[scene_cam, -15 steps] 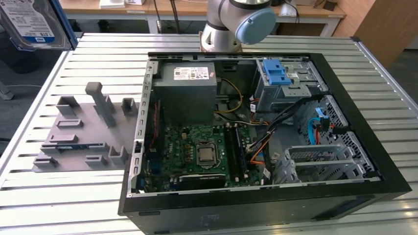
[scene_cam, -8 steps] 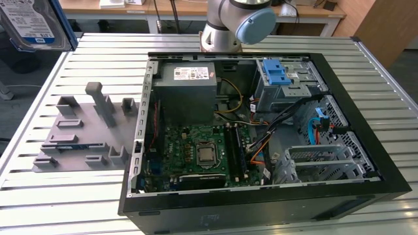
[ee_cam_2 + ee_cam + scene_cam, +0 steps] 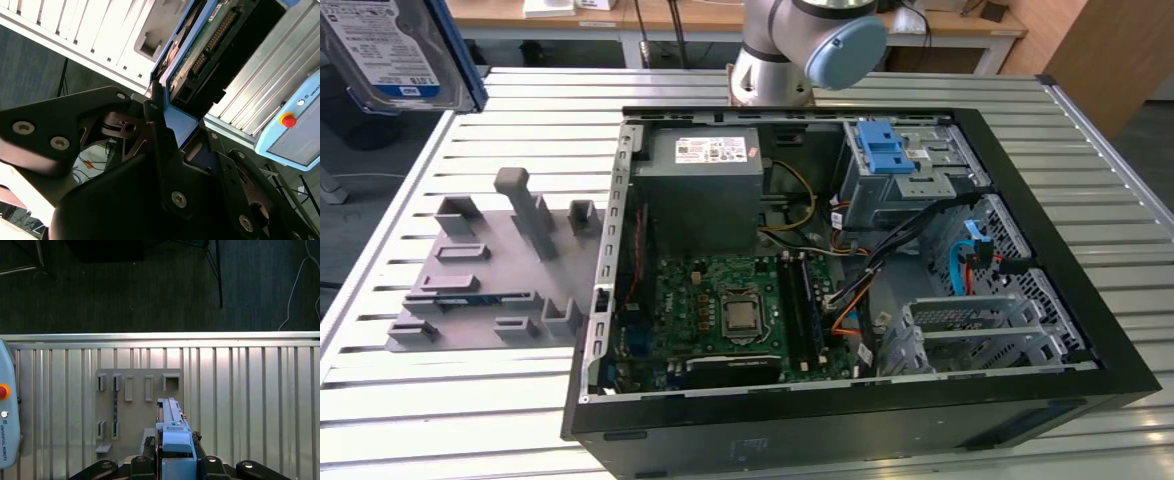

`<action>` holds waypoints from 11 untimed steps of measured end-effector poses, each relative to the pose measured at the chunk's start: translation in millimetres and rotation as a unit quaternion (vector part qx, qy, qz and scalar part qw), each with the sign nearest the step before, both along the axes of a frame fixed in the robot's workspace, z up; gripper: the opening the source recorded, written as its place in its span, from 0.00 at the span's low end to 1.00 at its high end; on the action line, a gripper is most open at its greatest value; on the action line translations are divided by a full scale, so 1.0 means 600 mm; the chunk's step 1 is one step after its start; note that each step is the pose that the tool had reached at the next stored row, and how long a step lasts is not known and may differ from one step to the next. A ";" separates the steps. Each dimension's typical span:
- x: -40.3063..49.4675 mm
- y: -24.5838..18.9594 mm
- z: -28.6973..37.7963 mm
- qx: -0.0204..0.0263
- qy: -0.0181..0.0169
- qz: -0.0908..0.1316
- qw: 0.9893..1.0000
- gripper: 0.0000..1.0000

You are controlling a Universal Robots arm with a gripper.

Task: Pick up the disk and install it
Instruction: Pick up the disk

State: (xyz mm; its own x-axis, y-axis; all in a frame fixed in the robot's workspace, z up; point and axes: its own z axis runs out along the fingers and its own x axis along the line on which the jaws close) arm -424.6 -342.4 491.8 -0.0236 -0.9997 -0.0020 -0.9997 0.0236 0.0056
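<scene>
Over slatted table (image 3: 440, 420) | gripper (image 3: 175, 465) pinching disk (image 3: 398, 45) | white-and-blue label visible, exterior view

A slatted aluminium table (image 3: 440, 410) takes up most of the exterior view, its ribs running across from nine to three o'clock under pale, even light (the metal shines softly). Beyond its far edge, at twelve o'clock, stands a light wooden workbench (image 3: 694, 15) on white legs, and a brown wooden panel (image 3: 1107, 50) rises at two o'clock. A dark grey floor (image 3: 347, 230) shows at nine o'clock, and in the first wrist view a thin white cable (image 3: 298, 280) trails over it.
</scene>
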 end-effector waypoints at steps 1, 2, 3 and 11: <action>0.006 -0.0019 0.000 0.000 0.000 0.000 1.000 0.36; 0.011 -0.0035 0.000 0.000 0.000 0.000 1.000 0.36; 0.016 -0.0055 0.000 0.000 0.000 0.000 1.000 0.36; 0.061 -0.0215 0.000 0.000 0.000 0.000 1.000 0.36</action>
State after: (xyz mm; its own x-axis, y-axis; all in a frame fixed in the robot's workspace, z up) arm -387.9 -355.3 491.8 -0.0236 -0.9997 -0.0020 -0.9997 0.0236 0.0063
